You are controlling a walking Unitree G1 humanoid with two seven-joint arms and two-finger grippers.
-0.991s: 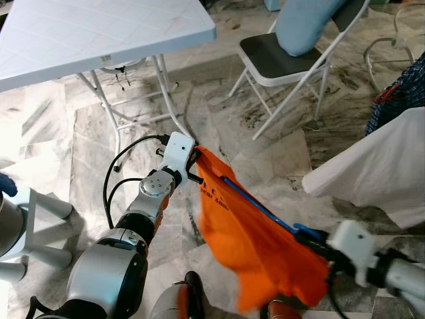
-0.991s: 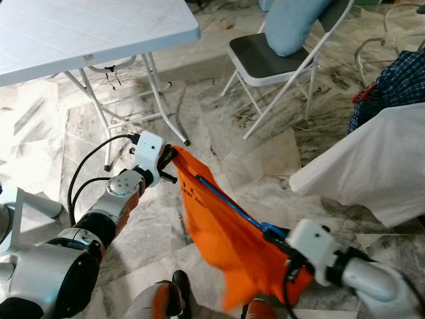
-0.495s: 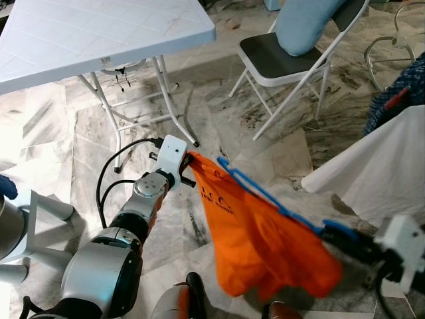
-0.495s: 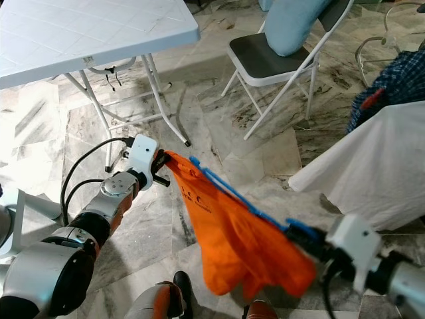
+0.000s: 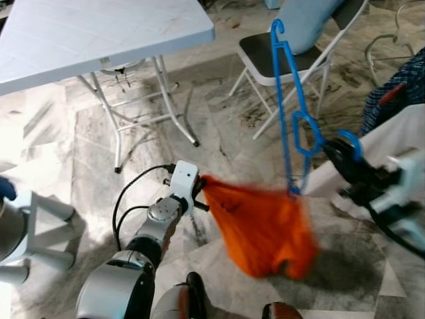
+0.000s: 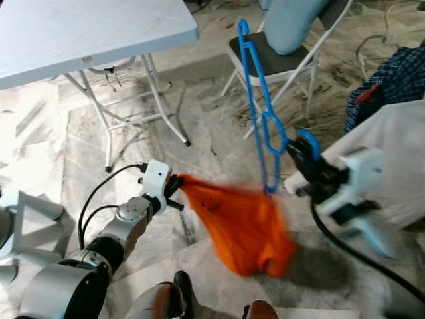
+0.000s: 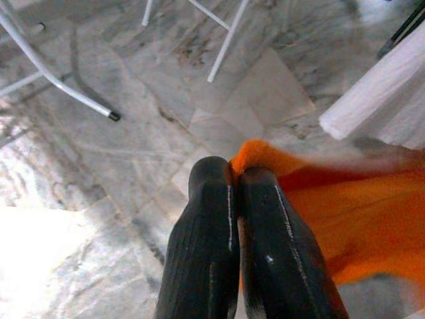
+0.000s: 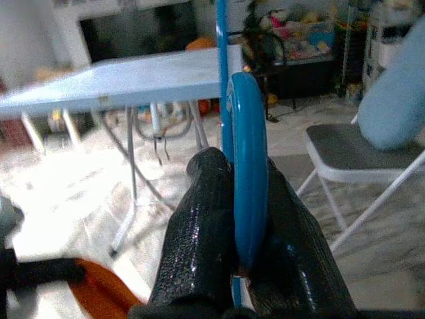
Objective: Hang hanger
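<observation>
A blue plastic hanger stands almost upright in the air, its lower end caught in an orange garment. My right gripper is shut on the hanger's curved blue end piece at the right. My left gripper is shut on the garment's corner low at the centre left. The orange cloth hangs between the two grippers above the marble floor and looks blurred.
A white folding table stands at the back left. A folding chair with a light blue cushion is at the back right. White cloth and a dark checked garment hang at the right. Marble floor lies below.
My right gripper has swung up and to the right, tipping the hanger from lying inside the garment to nearly upright. The orange cloth has slid down and bunched. The left gripper has dropped slightly.
</observation>
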